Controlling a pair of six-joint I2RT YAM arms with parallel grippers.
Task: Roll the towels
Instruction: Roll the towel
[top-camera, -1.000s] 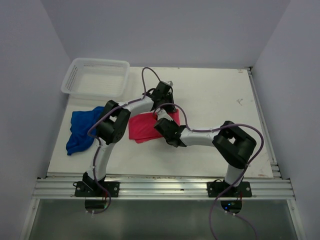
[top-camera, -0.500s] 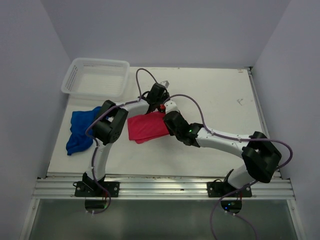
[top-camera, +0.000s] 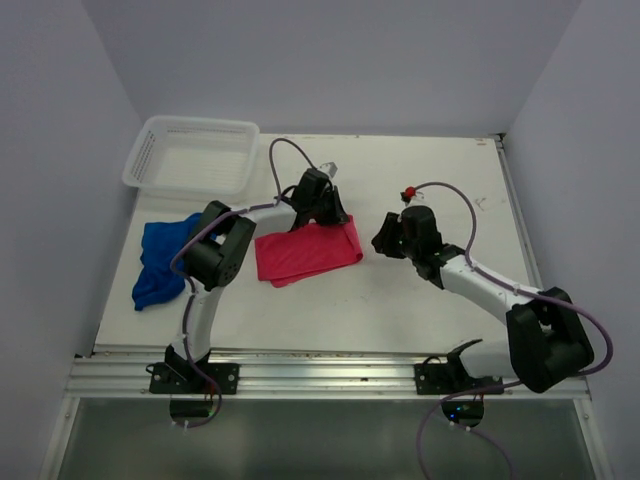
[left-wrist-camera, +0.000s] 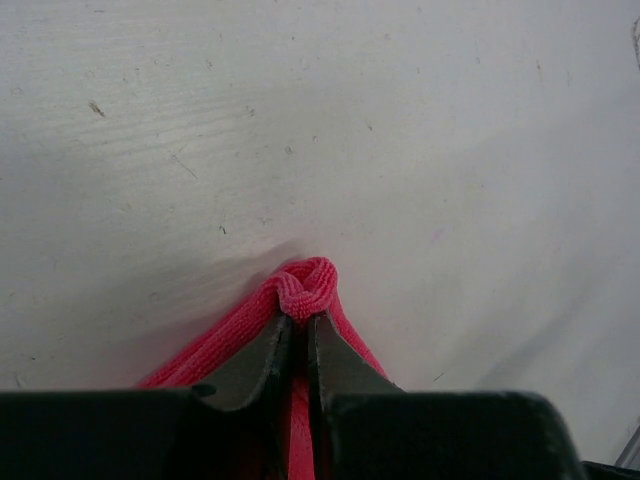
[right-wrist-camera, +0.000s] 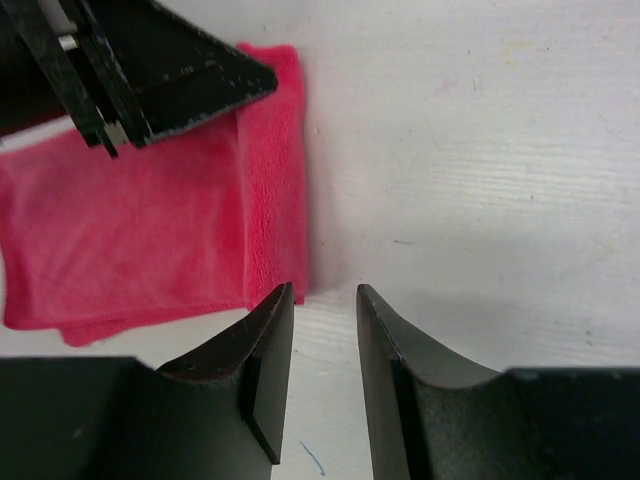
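Red towel (top-camera: 305, 255) lies folded on the table (top-camera: 440, 180), my left gripper (left-wrist-camera: 298, 322) pinched on its far edge, right gripper (right-wrist-camera: 322, 300) slightly apart and empty just beside it; I'd roll tight leftward from the right edge, right taking that edge's near corner.

White table (top-camera: 440, 170), pale lilac walls (top-camera: 330, 60), alu front rail (top-camera: 320, 378)

Red towel (top-camera: 305, 255): folded flat, mid-table, far corner bunched into a raised fold. Blue towel (top-camera: 160, 258): crumpled heap, lying apart to its left.
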